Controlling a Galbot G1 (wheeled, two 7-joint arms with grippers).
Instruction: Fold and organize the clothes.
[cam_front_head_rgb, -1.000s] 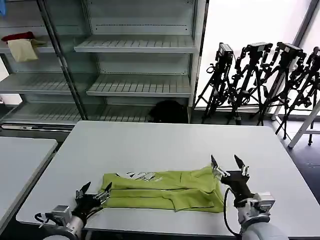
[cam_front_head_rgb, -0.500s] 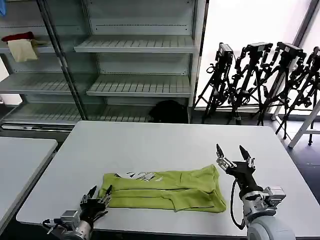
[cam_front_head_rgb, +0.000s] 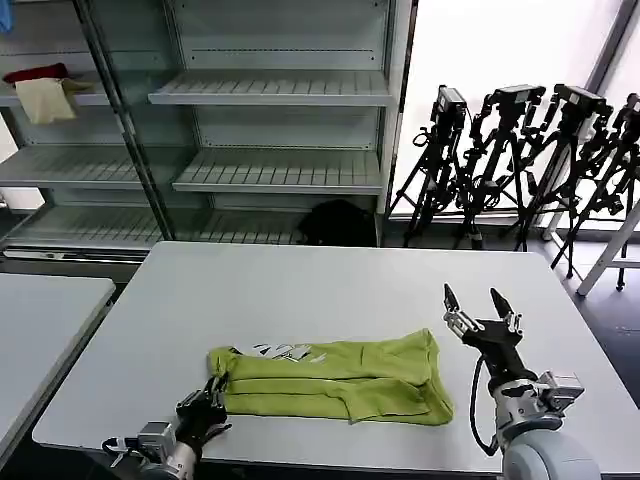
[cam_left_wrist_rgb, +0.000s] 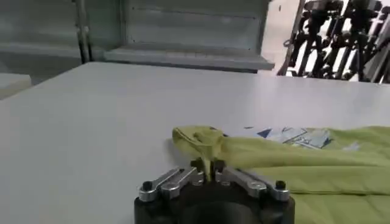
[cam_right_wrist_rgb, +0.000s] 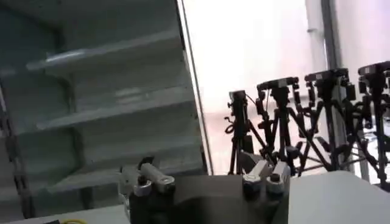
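Here we pinch the T-shirt's (cam_front_head_rgb: 330, 378) left edge in our left pincer (cam_left_wrist_rgb: 210, 172), while our right pincer (cam_front_head_rgb: 482, 312) hovers spread.

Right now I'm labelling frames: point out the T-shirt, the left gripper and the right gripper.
T-shirt (cam_front_head_rgb: 335, 377): head view, middle of the folded green cloth.
Left gripper (cam_left_wrist_rgb: 210, 167): left wrist view, between fingertips pinching the shirt's edge.
Right gripper (cam_front_head_rgb: 478, 306): head view, between its spread fingertips.

T-shirt (cam_front_head_rgb: 330, 379): soft matt cotton cloth, creased, small smooth print. Bench (cam_front_head_rgb: 330, 285): smooth matt pale laminate, faint sheen seen. Left gripper (cam_left_wrist_rgb: 210, 175): black matt body, bare brushed-metal links. Right gripper (cam_front_head_rgb: 482, 309): same finish. Shelves (cam_front_head_rgb: 270, 90): painted metal.
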